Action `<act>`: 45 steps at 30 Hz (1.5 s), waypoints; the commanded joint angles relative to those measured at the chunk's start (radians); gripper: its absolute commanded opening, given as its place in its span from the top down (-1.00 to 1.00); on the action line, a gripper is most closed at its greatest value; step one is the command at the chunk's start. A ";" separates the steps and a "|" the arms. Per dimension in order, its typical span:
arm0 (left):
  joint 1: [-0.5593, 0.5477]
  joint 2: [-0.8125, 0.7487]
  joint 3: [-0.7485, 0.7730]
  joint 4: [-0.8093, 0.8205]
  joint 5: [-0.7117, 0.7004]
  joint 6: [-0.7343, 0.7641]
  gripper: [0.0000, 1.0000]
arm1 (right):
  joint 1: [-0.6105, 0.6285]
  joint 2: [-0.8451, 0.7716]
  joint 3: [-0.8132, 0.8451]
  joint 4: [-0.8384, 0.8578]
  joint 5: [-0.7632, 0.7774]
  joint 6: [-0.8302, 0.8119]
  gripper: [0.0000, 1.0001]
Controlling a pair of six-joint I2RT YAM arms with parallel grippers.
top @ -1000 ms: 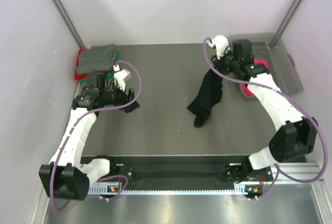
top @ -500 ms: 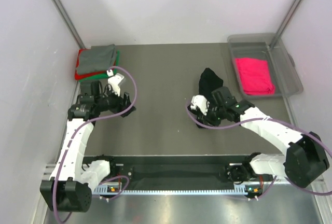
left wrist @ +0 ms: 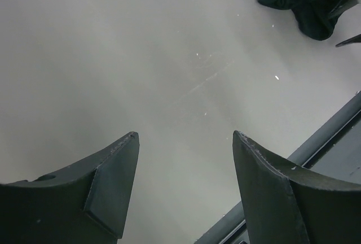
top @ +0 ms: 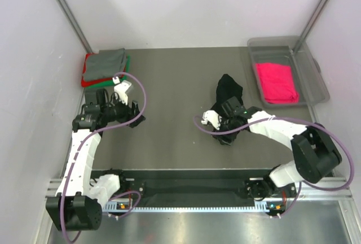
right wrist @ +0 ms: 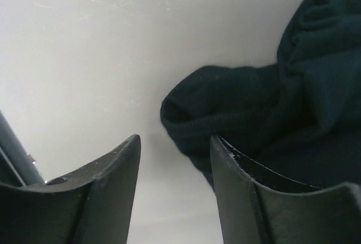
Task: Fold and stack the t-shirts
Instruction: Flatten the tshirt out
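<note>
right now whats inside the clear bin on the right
A hot-pink t-shirt lies in the clear bin. Anything beneath it is covered, so I cannot tell.

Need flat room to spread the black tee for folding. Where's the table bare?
Bare: table middle, between left gripper and black tee; also the far strip from the folded stack to the bin. Crowded: right-centre, where the right gripper sits at the tee's near edge.

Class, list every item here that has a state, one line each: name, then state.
black t-shirt: crumpled, unfolded, on the table
grey t-shirt: folded, top of stack
red t-shirt: in stack, under the grey
hot-pink t-shirt: lying in clear bin
left gripper: open, empty
right gripper: open, beside black t-shirt
</note>
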 commanded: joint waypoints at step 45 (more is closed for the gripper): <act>-0.155 0.164 0.016 -0.061 -0.138 0.063 -0.40 | -0.178 -0.165 0.830 0.090 0.420 -0.244 1.00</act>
